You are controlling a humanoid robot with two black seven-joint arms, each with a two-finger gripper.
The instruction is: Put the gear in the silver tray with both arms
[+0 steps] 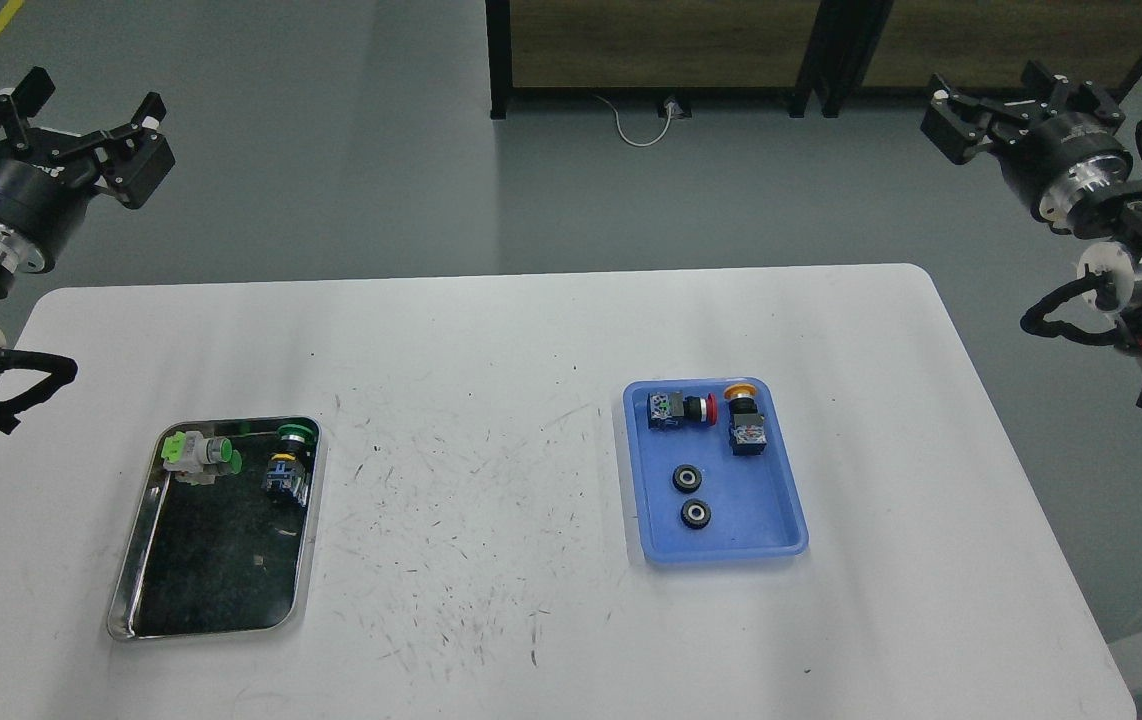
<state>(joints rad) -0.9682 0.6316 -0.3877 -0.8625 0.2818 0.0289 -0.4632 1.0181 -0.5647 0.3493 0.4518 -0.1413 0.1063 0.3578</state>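
Note:
Two small black gears lie in the blue tray [776,520] right of centre: one gear [688,480] above the other gear [696,514]. The silver tray [136,560] rests at the table's left, with a dark mirror-like bottom. My left gripper [81,120] hangs raised beyond the table's far left corner, fingers spread open and empty. My right gripper [996,105] is raised beyond the far right corner, also open with nothing in it. Both are far from the trays.
The silver tray holds a green push-button switch [199,453] and a green-capped switch [289,462] at its far end. The blue tray holds a red button switch [679,409] and a yellow-capped switch [745,419]. The white table [491,560] is scuffed in the middle.

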